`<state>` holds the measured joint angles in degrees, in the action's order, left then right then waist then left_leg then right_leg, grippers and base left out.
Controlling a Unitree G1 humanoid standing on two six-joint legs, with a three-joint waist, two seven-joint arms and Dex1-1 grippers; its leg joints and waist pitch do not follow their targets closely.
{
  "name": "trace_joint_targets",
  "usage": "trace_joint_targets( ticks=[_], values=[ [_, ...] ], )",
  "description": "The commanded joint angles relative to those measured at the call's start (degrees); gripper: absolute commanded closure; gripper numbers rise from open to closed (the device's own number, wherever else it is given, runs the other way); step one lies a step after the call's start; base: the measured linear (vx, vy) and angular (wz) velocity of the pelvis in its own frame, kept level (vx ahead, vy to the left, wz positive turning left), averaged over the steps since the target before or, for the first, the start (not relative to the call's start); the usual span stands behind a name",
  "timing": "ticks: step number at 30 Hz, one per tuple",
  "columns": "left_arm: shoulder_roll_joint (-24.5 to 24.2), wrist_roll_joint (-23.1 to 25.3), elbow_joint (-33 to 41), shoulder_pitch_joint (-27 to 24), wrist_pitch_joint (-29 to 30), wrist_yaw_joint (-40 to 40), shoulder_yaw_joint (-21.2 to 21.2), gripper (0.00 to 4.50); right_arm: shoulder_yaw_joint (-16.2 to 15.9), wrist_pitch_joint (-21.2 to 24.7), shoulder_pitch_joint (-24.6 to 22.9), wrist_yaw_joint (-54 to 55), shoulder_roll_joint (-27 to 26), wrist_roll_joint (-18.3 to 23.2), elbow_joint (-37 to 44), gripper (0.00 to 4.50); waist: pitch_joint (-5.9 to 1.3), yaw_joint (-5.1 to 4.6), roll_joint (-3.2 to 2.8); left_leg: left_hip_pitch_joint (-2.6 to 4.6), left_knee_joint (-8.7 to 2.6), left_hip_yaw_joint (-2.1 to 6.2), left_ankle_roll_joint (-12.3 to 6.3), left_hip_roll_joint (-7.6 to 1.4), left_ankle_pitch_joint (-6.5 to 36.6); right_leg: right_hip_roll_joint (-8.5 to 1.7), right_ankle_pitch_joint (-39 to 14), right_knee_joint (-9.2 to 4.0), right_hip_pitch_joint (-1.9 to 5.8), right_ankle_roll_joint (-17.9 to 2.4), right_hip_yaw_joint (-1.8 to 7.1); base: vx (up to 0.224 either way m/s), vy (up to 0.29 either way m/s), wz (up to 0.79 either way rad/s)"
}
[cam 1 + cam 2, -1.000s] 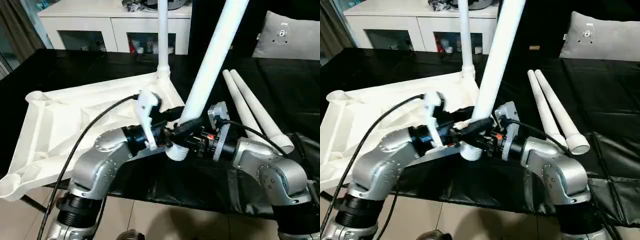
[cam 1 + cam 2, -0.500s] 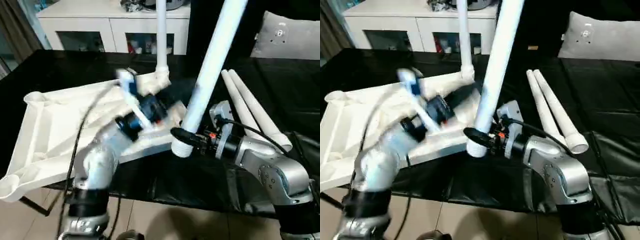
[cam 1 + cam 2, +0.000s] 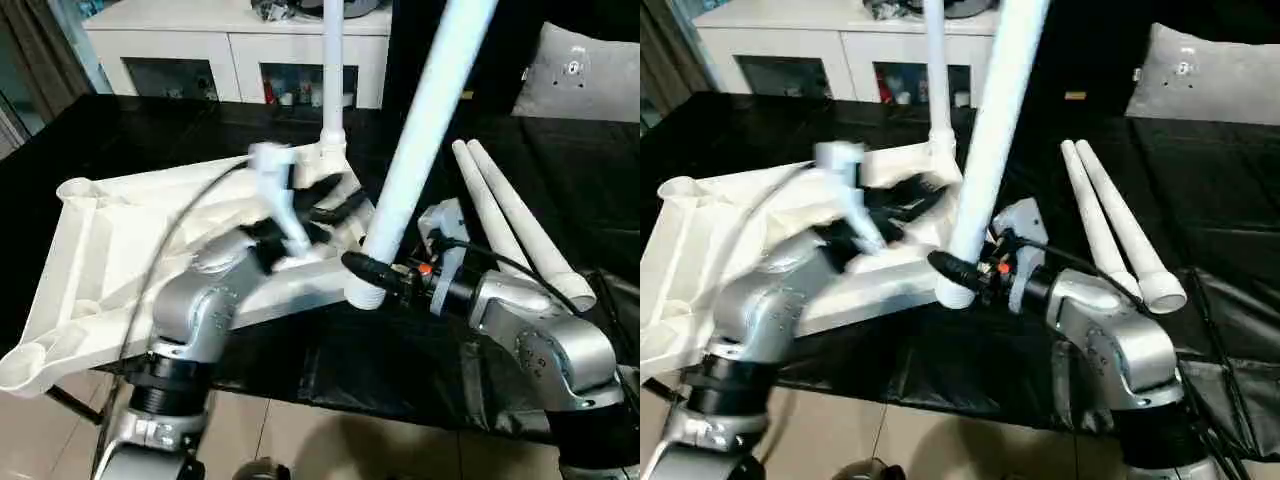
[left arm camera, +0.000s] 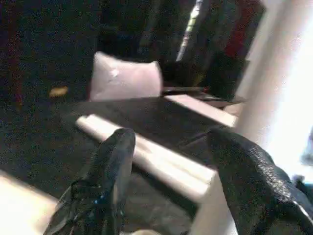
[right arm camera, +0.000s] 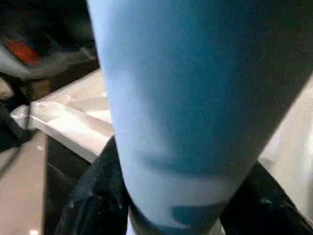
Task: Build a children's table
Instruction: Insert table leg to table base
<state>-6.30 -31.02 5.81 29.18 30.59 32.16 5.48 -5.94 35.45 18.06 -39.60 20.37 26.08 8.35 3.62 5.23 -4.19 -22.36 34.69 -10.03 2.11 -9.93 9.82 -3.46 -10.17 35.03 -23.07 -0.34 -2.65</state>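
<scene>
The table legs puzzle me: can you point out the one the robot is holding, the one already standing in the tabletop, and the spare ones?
Held leg (image 3: 420,130), left eye view, middle of its shaft.
Standing leg (image 3: 333,70), left eye view, its shaft.
Spare legs (image 3: 510,220), left eye view, midway along the pair.

There is one table top (image 3: 100,250), four legs (image 3: 425,130) in total, one cabinet (image 3: 230,50) and one cushion (image 3: 585,75).

White glass-doored cabinet (image 3: 235,45) behind black-covered work surface (image 3: 150,135), grey cushion (image 3: 585,75)
</scene>
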Motion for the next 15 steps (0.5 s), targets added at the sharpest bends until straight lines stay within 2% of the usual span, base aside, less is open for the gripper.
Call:
trace_joint_targets(
  ticks=[1,2,5,8,10,13,15],
  values=[
    [-0.07,-0.89,3.48,0.77,-0.24,4.24,3.75,1.48,0.07,-0.40,0.72,2.26,-0.98,-1.74,-0.59,2.59,-4.35,0.02,1.31,0.66,-3.35,0.89,-1.49,-2.20,9.61,-4.06,-17.94,-4.84,2.78,-8.32,2.17,0.000,0.000,0.00],
    [-0.19,-0.49,3.87,0.73,-0.47,5.02,4.24,1.48,0.31,-0.52,0.82,2.97,-1.38,-2.08,-0.82,2.59,-4.26,-0.30,1.26,0.49,-3.48,0.99,-1.16,-2.16,9.98,-3.98,-19.42,-4.86,2.84,-7.62,2.07,0.000,0.000,0.00],
    [-0.84,1.10,3.76,0.65,-1.07,5.68,4.74,1.48,1.18,2.02,1.65,6.05,-2.13,-2.57,-1.97,2.59,-4.28,-0.41,1.09,1.13,-3.64,1.08,-0.45,-2.31,11.40,-3.90,-21.98,-5.23,2.43,-6.87,2.12,0.000,0.000,0.00],
    [-1.75,2.67,0.22,1.36,-1.41,2.38,1.74,1.48,4.86,4.19,2.36,10.32,-4.42,-0.82,-2.97,2.59,-4.28,-0.57,1.00,1.04,-3.58,1.00,0.08,-2.09,12.12,-3.76,-21.47,-5.19,2.37,-7.04,2.17,0.000,0.000,0.00],
    [-2.47,2.94,-0.28,1.48,-1.60,2.25,1.21,1.48,5.23,3.83,2.53,10.61,-4.43,-0.76,-3.15,2.59,-4.39,-0.54,1.02,1.08,-3.66,1.10,0.34,-2.05,11.96,-3.66,-20.74,-5.08,2.51,-6.41,2.09,0.000,0.000,0.00],
    [-7.75,3.89,-2.14,1.42,-1.82,5.13,-1.14,1.48,5.43,3.38,3.04,12.36,-3.64,-3.27,-4.23,2.59,-4.50,-0.77,0.67,1.09,-3.62,1.13,0.80,-1.99,11.18,-3.58,-18.72,-4.81,2.54,-6.59,2.06,0.000,0.000,0.00],
    [-10.34,4.95,-2.80,1.03,-1.81,6.95,-0.80,1.48,5.75,2.93,3.16,14.79,-3.79,-4.83,-4.17,2.59,-4.51,-0.97,0.60,1.08,-3.64,1.07,0.75,-1.91,10.88,-3.54,-17.76,-4.71,2.44,-6.93,2.14,0.000,0.000,0.00]
  ],
)
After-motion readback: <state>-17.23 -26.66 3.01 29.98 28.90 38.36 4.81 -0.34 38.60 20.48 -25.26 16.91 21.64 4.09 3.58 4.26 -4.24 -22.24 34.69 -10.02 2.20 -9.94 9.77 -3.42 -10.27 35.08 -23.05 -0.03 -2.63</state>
